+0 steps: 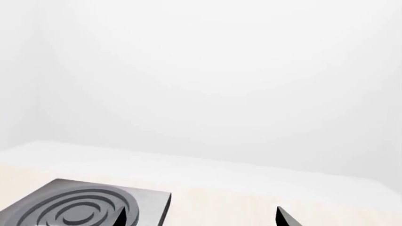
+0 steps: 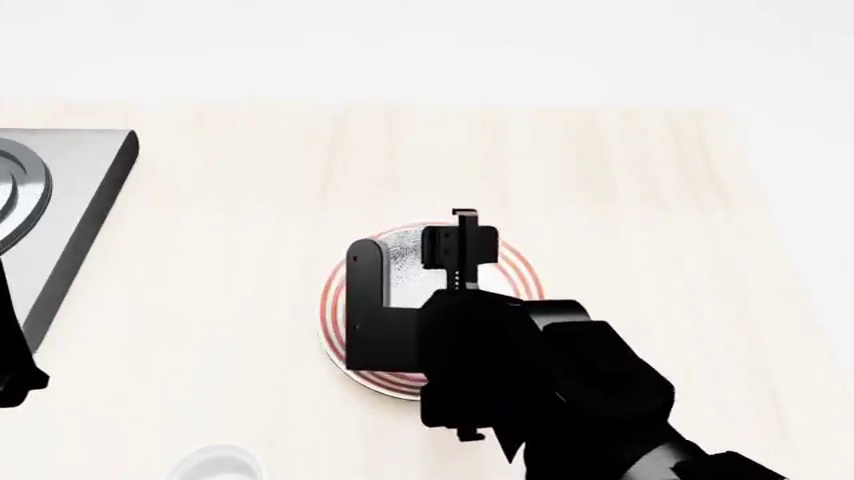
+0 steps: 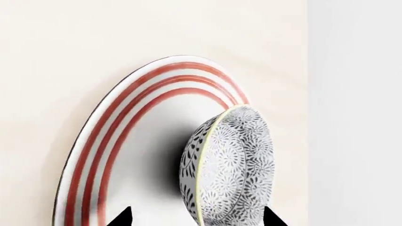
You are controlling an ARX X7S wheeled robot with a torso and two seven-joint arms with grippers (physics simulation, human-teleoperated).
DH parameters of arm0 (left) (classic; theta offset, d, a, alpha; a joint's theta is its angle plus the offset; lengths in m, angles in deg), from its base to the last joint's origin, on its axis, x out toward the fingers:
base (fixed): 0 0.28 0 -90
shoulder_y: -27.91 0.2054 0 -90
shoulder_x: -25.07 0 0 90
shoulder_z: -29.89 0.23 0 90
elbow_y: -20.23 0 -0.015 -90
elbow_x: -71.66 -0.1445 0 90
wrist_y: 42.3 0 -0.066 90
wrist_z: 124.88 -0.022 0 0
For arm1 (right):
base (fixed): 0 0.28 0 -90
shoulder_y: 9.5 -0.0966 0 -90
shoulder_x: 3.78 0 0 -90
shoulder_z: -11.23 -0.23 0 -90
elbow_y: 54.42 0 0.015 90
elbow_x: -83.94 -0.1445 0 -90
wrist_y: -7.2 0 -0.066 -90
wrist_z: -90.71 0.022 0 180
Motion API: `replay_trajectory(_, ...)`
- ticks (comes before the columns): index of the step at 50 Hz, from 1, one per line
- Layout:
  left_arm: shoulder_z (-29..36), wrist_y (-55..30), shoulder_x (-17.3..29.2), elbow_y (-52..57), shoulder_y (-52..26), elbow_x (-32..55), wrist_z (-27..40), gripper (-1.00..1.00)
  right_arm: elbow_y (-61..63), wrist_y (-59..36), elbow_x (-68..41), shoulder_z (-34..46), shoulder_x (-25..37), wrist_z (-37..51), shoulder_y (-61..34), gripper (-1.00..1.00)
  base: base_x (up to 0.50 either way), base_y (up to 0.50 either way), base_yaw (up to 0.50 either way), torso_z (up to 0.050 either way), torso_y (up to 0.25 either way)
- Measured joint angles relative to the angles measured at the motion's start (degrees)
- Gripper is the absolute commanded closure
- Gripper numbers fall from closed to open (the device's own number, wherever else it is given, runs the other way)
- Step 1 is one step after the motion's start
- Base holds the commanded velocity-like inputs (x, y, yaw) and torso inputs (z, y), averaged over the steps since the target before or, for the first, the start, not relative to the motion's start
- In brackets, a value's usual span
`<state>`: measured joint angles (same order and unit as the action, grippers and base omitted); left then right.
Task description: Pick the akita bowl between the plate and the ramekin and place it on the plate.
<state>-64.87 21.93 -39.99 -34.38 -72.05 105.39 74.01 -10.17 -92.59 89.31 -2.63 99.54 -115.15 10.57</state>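
Note:
The akita bowl (image 3: pixel 238 165), grey-white with a fine floral pattern, rests on the white plate (image 3: pixel 119 141) with red rings. In the head view, the bowl (image 2: pixel 398 243) and the plate's rim (image 2: pixel 334 300) peek out from under my right arm. My right gripper (image 3: pixel 197 217) is open, one fingertip on each side of the bowl, the jaws spread wider than it. My left gripper (image 1: pixel 204 219) is open and empty above the pale counter, near the hob. A pale round rim (image 2: pixel 214 465) shows at the head view's bottom edge; I cannot tell whether it is the ramekin.
A grey hob with dark concentric rings (image 2: pixel 54 190) lies on the wooden counter (image 2: pixel 641 220) at the far left; it also shows in the left wrist view (image 1: pixel 82 207). My left arm (image 2: pixel 14 350) is at the left edge. A white wall lies behind the counter.

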Motion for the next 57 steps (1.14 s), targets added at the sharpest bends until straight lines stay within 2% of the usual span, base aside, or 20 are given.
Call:
replay_trajectory(14,0.85,0.64,0.09,1.09,0.41,-1.41,0.69,-1.0,25.63,-10.2,-1.39,-3.64,10.92,0.13,0.81,-1.0,0.0,0.0,0.0,0.0,0.0)
replay_trajectory(24,1.13,4.36,-0.55,1.47,1.61,-4.87,1.24,-1.0,48.77,-13.86,-2.91,-11.16,21.05,8.77,5.37,-1.0,0.0,0.0,0.0,0.0,0.0)
replay_trajectory(40,0.16,11.93,-3.46,3.07,2.29,-8.91,3.21,-1.0,79.63,-10.25,-8.17,-30.62,38.32,40.68,26.21,-1.0,0.0,0.0,0.0,0.0,0.0)
replay_trajectory(48,-1.13,15.93,-5.18,4.14,2.35,-9.82,4.37,-1.0,88.62,-2.59,-11.0,-41.73,45.42,61.86,40.29,-1.0,0.0,0.0,0.0,0.0,0.0)
replay_trajectory(57,-1.89,20.42,-6.5,4.14,3.64,-11.14,4.36,-1.0,92.42,11.2,-13.36,-54.06,53.2,82.83,58.19,-1.0,0.0,0.0,0.0,0.0,0.0)
